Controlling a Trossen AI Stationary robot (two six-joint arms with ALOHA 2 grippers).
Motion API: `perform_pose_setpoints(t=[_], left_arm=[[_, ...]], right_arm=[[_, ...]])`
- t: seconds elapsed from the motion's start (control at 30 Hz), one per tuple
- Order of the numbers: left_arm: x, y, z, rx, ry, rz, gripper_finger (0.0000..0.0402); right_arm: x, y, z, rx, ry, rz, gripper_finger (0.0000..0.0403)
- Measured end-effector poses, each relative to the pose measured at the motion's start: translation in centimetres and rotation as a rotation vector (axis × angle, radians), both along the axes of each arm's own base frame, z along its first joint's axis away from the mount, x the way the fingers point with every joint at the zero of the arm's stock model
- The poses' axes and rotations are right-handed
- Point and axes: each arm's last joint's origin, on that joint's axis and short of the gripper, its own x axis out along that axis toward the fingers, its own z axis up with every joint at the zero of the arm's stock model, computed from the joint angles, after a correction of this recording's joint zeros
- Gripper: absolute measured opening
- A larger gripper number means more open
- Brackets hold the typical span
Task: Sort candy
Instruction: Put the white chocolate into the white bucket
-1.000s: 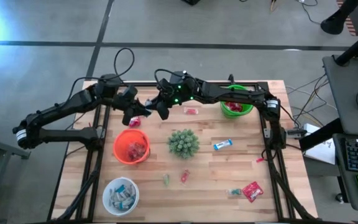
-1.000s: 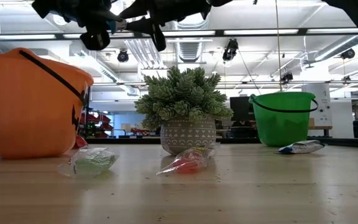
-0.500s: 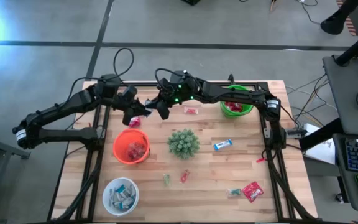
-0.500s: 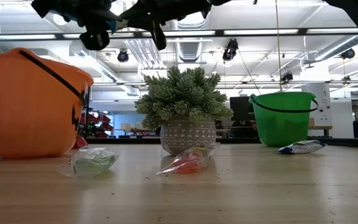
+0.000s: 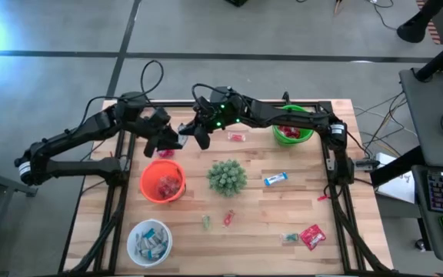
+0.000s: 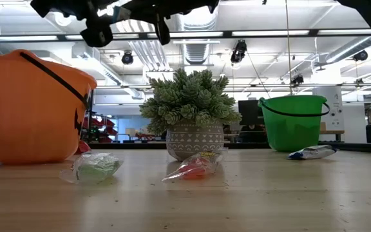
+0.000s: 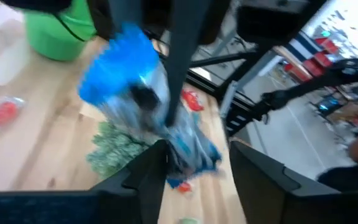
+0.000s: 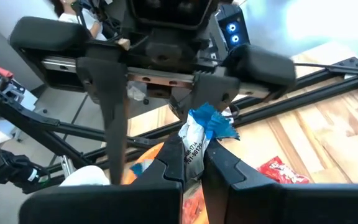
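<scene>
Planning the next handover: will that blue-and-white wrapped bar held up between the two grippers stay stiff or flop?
The blue-and-white bar, pinched by the right gripper, shows a crumpled, frilled wrapper end, so it probably flexes. It looks light. The left gripper stands open beside it.

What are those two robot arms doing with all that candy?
They are sorting it into buckets. Just now they are passing one sweet between them in mid-air, above the back of the table. The right gripper is shut on a blue-and-white candy, and the left gripper, facing it, has open fingers. Below them stands an orange bucket with candy in it. More pieces lie loose around the plant, and a green bucket sits at the back.
</scene>
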Motion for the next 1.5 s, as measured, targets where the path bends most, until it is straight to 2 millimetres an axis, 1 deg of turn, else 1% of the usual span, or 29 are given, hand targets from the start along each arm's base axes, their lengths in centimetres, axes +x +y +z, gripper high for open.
perform_pose_setpoints(t=[0.1, 0.2, 0.33, 0.57, 0.8, 0.93, 1.13, 1.2, 1.27, 1.4, 1.5], left_arm=[[-0.4, -0.3, 0.1, -0.019, 0.001, -0.029, 0.0170], [-1.1, -0.7, 0.3, -0.020, 0.000, -0.031, 0.0173], [-2.0, -1.2, 0.7, -0.019, -0.009, -0.034, 0.0173], [-3.5, -1.9, 1.1, 0.001, -0.011, 0.004, 0.0173], [-4.2, -2.1, 1.3, 0.057, -0.013, 0.092, 0.0173], [-4.3, -2.1, 1.4, 0.053, -0.016, 0.094, 0.0173], [-4.3, -2.1, 1.3, 0.025, -0.007, 0.102, 0.0173], [-4.3, -2.1, 1.3, 0.005, -0.004, 0.099, 0.0173], [-4.3, -2.3, 1.4, -0.027, -0.008, 0.072, 0.0173], [-4.5, -2.5, 1.8, -0.091, -0.037, 0.034, 0.0173], [-4.3, -2.7, 2.2, -0.116, -0.059, 0.028, 0.0173]], right_arm=[[-0.1, 0.0, 0.2, 0.001, 0.005, -0.001, 0.0013], [-0.3, 0.0, 0.6, 0.003, 0.021, -0.001, 0.0013], [-0.3, 1.0, 1.0, 0.004, 0.044, 0.010, 0.0013], [0.2, 5.1, 1.1, 0.011, 0.044, 0.097, 0.0013], [0.6, 9.4, 1.8, 0.021, -0.024, 0.174, 0.0013], [0.9, 10.9, 1.9, 0.036, -0.054, 0.187, 0.0013], [1.3, 12.8, 1.3, 0.040, -0.053, 0.223, 0.0013], [1.3, 13.1, 1.2, 0.036, -0.053, 0.236, 0.0013], [1.3, 13.0, 1.2, 0.028, -0.052, 0.235, 0.0013], [1.3, 11.4, 1.2, 0.003, -0.055, 0.205, 0.0013], [1.3, 10.1, 1.6, 0.005, -0.066, 0.175, 0.0013]])
